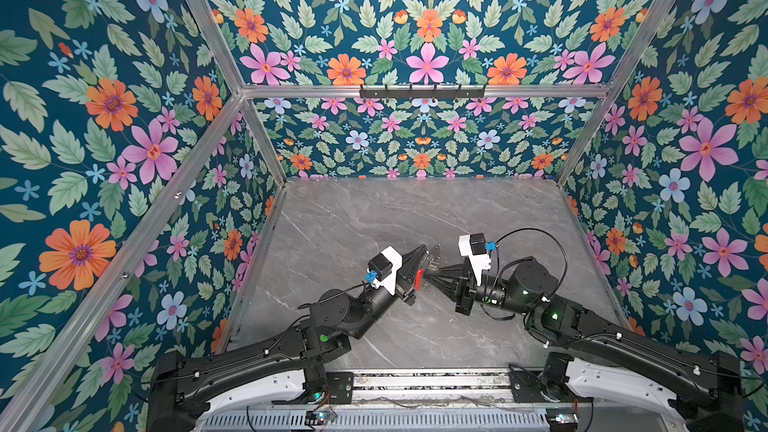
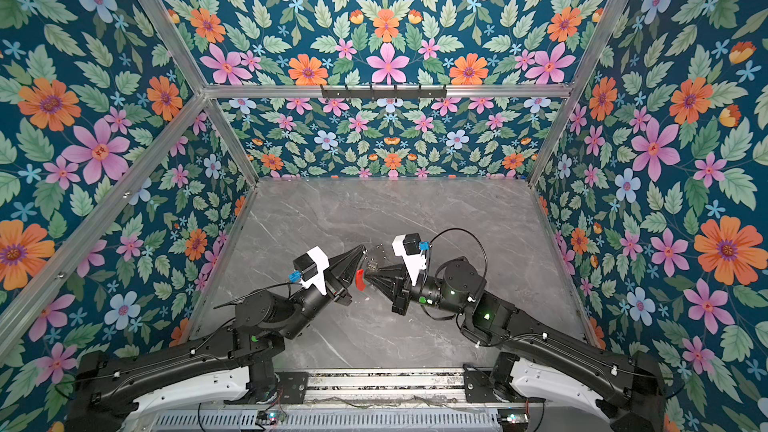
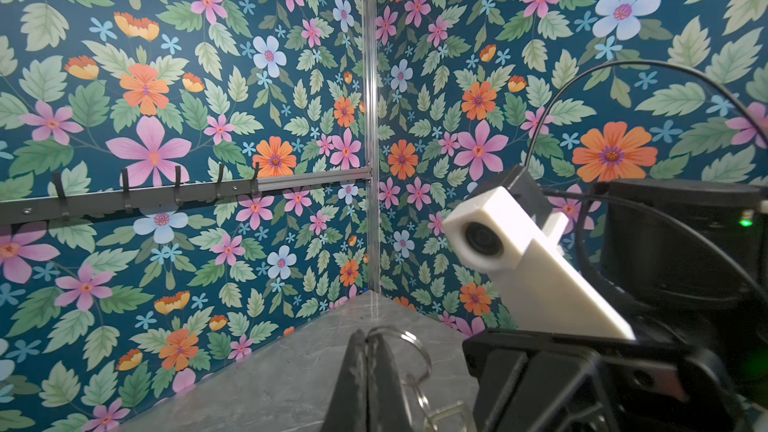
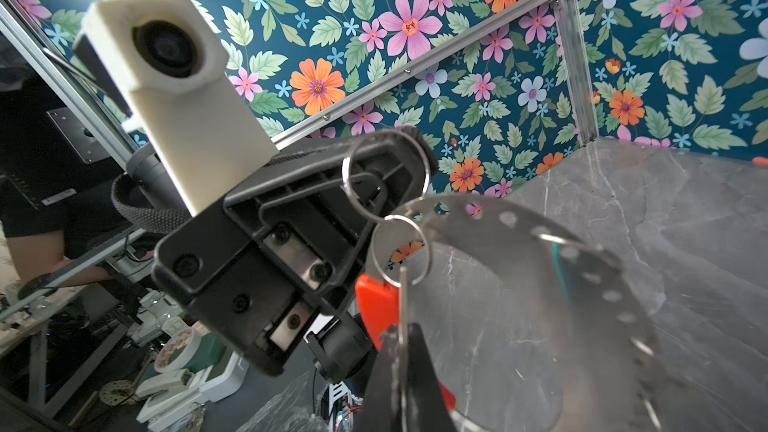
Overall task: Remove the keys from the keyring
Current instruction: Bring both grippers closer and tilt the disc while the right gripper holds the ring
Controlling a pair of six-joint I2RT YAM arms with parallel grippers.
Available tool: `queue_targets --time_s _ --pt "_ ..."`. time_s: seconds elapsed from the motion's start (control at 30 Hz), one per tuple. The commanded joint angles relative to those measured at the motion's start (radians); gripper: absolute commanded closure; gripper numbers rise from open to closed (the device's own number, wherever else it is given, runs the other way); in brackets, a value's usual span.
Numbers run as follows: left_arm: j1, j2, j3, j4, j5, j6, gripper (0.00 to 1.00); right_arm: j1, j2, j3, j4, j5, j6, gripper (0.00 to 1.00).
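Observation:
Both grippers meet above the middle of the table in both top views. My left gripper is shut on a small thin metal ring. A second small ring links into that ring and into the keyring's wide grey hoop, which has holes along it. The hoop's red sleeve hangs between the grippers. My right gripper is shut on a thin silvery blade, seen edge-on and hanging from the second ring; it looks like a key. Other keys are not clear to see.
The grey marble table has floral walls on three sides. A dark hook rail runs along the back wall. The right arm's white camera housing is close to my left gripper.

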Motion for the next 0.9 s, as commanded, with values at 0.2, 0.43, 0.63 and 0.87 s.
queue_targets --time_s 0.2,0.43,0.63,0.87 --pt "-0.003 -0.003 0.001 0.105 -0.147 0.111 1.00 0.004 0.025 -0.018 0.058 -0.059 0.119 1.00" --pt "-0.003 -0.005 -0.007 0.111 -0.190 0.152 1.00 0.027 0.012 -0.017 0.047 -0.045 0.117 1.00" --pt "-0.004 -0.012 -0.016 0.120 -0.203 0.164 1.00 0.060 -0.002 -0.008 0.024 -0.021 0.095 1.00" --pt "-0.003 -0.021 -0.015 0.106 -0.184 0.156 1.00 0.075 -0.001 -0.007 -0.002 0.015 0.078 1.00"
